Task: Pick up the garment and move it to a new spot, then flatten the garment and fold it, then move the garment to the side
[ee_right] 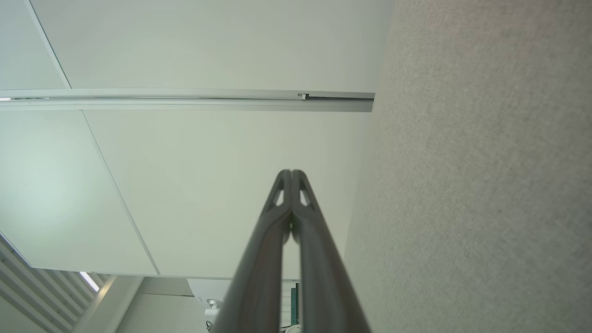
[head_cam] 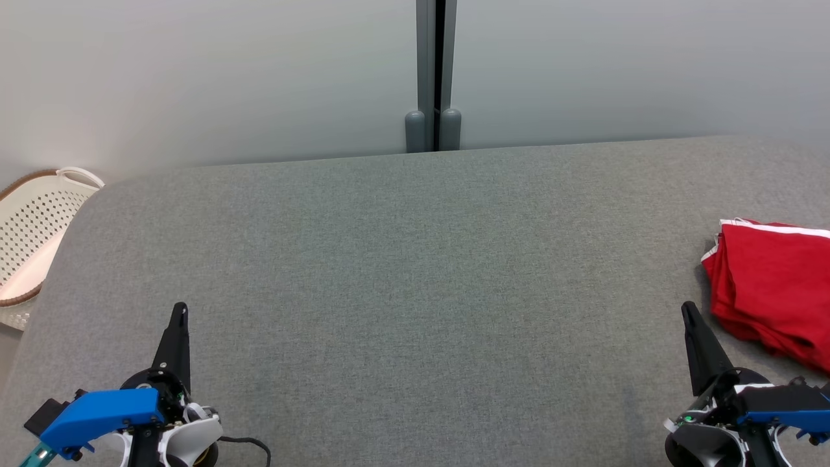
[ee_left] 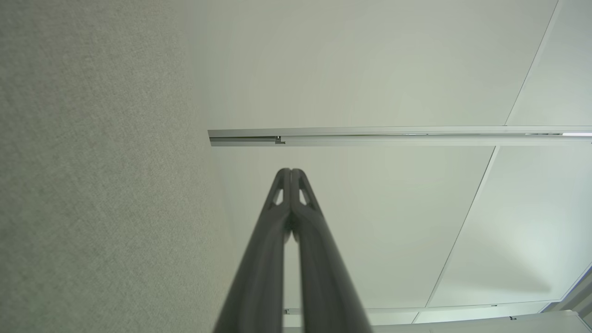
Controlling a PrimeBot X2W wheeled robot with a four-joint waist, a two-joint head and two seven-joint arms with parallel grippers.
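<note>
Red garment (head_cam: 775, 285) on grey table (head_cam: 402, 259)

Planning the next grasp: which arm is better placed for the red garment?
Right, likely. The red garment lies beside the right gripper at the right edge of the table; the left gripper is far across it. Both are shut and empty.

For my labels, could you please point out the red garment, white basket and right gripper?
red garment (head_cam: 771, 285), head view, top layer
white basket (head_cam: 35, 217), head view, perforated wall
right gripper (head_cam: 687, 311), head view, closed fingertips
</note>
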